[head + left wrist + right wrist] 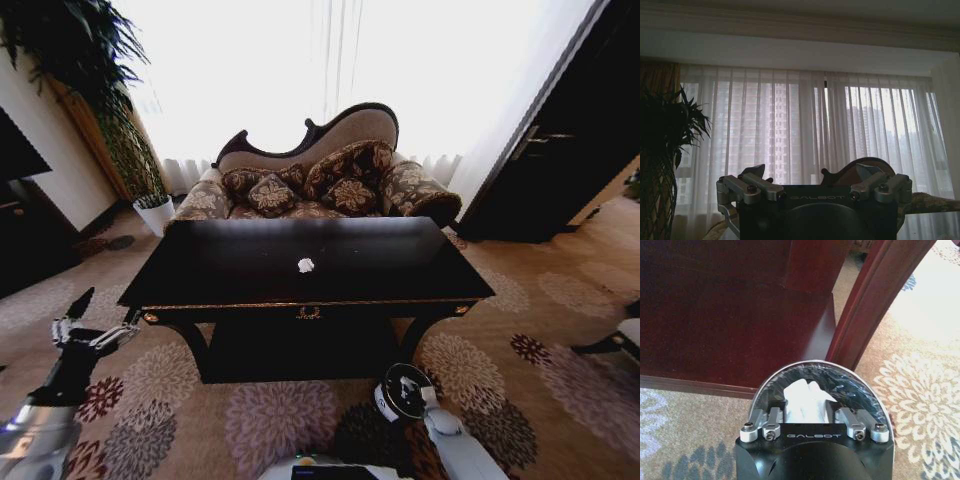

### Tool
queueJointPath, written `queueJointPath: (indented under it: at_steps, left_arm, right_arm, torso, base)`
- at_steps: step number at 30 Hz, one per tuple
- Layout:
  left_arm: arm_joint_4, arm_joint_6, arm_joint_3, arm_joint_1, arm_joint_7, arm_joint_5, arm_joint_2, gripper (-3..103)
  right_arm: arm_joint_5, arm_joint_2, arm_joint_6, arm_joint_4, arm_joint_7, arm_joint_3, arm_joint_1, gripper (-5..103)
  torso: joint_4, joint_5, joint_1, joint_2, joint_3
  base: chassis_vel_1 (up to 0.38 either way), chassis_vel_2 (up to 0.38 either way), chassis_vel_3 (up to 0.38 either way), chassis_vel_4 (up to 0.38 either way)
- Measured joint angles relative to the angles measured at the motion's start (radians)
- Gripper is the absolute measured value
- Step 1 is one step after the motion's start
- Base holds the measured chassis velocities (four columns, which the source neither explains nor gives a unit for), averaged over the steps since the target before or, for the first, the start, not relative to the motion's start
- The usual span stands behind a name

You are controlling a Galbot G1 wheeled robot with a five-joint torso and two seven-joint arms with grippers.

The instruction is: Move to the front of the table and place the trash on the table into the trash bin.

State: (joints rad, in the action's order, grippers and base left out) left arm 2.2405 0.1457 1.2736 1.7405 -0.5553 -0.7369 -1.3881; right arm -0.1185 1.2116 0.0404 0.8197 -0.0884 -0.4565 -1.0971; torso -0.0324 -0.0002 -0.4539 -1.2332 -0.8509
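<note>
The robot stands squarely before the front edge of the table [250,262], so the drive to it looks done.

At the left, the left gripper [98,322] hangs beside the table's front left corner, above the top, with its fingers spread apart and nothing between them. Its wrist camera looks out at sheer curtains [805,145] and a tall plant [665,150].

On the table, one white paper wad [306,265] lies near the middle of the top, a little toward the front edge. No other loose piece can be made out on the dark glossy surface, so this wad seems to be what is left to clear.

To the right, the right gripper [810,405] sits low, directly over the mouth of the trash bin [860,385], which stands on the carpet just off the table's front edge near its front right leg [875,295]. The right wrist view shows a white crumpled wad [807,402] between the fingers and over the black liner. Whether the fingers are clamped on it or have let go, I cannot tell. This piece is at or in the bin, so that part is nearly finished.

Behind the table stands a patterned sofa [320,185], with a white plant pot [155,212] off the far left corner. Neither blocks the way. The table's edge and curved leg stand close beside the bin, which any lift out of it should clear.
</note>
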Motion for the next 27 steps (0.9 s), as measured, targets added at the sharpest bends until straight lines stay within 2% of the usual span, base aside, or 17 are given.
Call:
queueJointPath:
  at_steps: [2, 5, 8, 11, 13, 17, 19, 21, 23, 24, 26, 27]
  left_arm:
    - [0.003, 0.004, 0.002, 0.004, -0.002, 0.002, -0.005, 100]
    - [0.009, 0.007, 0.002, 0.008, -0.004, 0.004, -0.011, 100]
    - [0.02, 0.009, 0.002, 0.016, -0.006, 0.007, -0.017, 100]
    - [0.025, 0.009, 0.002, 0.017, -0.006, 0.008, -0.02, 100]
    - [0.028, 0.01, 0.001, 0.021, -0.006, 0.012, -0.025, 100]
    - [0.032, 0.012, 0.0, 0.023, -0.007, 0.013, -0.031, 100]
    - [0.034, 0.012, 0.0, 0.023, -0.007, 0.013, -0.034, 100]
    - [0.034, 0.012, -0.001, 0.021, -0.007, 0.013, -0.036, 100]
    - [0.036, 0.012, -0.008, 0.015, -0.007, 0.018, -0.043, 100]
    - [0.036, 0.012, -0.008, 0.015, -0.007, 0.018, -0.043, 100]
    - [0.04, 0.012, -0.021, 0.014, -0.007, 0.032, -0.051, 100]
    - [0.046, 0.012, -0.035, 0.014, -0.007, 0.045, -0.057, 100]
  right_arm:
    - [-0.003, 0.0, -0.005, 0.007, -0.002, 0.003, -0.005, 54]
    - [-0.008, 0.001, -0.008, 0.014, -0.005, 0.005, -0.009, 59]
    - [-0.014, 0.004, -0.011, 0.024, -0.011, 0.007, -0.015, 76]
    - [-0.015, 0.005, -0.013, 0.025, -0.014, 0.008, -0.016, 81]
    - [-0.018, 0.009, -0.016, 0.033, -0.018, 0.011, -0.021, 91]
    - [-0.027, 0.011, -0.019, 0.066, -0.034, 0.013, -0.039, 99]
    - [-0.027, 0.012, -0.026, 0.096, -0.063, 0.013, -0.059, 100]
    - [-0.005, 0.011, -0.067, 0.135, -0.117, 0.013, -0.09, 100]
    - [0.028, 0.011, -0.155, 0.184, -0.219, 0.006, -0.136, 100]
    - [0.028, 0.011, -0.155, 0.184, -0.219, 0.006, -0.136, 100]
    - [0.049, 0.015, -0.216, 0.233, -0.307, -0.004, -0.171, 100]
    - [0.052, 0.022, -0.256, 0.28, -0.375, -0.009, -0.201, 100]
  torso:
    - [-0.0001, -0.0001, 0.0, 0.0, 0.0]
    - [-0.0001, -0.0001, 0.0, 0.0, 0.0]
    - [0.0, 0.0, 0.0, 0.0, 0.0]
    - [-0.0001, -0.0001, 0.0, 0.0, 0.0]
    - [-0.0001, -0.0001, 0.0, 0.0, 0.0]
    - [0.0001, -0.0001, 0.0, 0.0, 0.0]
    - [0.0001, 0.0, 0.0, 0.0, 0.0]
    - [0.0, -0.0001, 0.0, 0.0, 0.0]
    - [-0.0002, 0.0, 0.0, 0.0, 0.0]
    - [-0.0002, 0.0, 0.0, 0.0, 0.0]
    - [-0.0002, -0.0003, 0.0, 0.0, 0.0]
    - [-0.0001, -0.0001, 0.0, 0.0, 0.0]
  base:
    - [0.0, 0.0, 0.0, 0.0]
    - [0.0, 0.0, 0.0, 0.0]
    - [0.0, 0.0, 0.0, 0.0]
    - [0.0, 0.0, 0.0, 0.0]
    - [0.0, 0.0, 0.0, 0.0]
    - [0.0, 0.0, 0.0, 0.0]
    - [0.0, 0.0, 0.0, 0.0]
    - [0.0, 0.0, 0.0, 0.0]
    - [0.0, 0.0, 0.0, 0.0]
    - [0.0, 0.0, 0.0, 0.0]
    - [0.0, 0.0, 0.0, 0.0]
    - [0.0, 0.0, 0.0, 0.0]
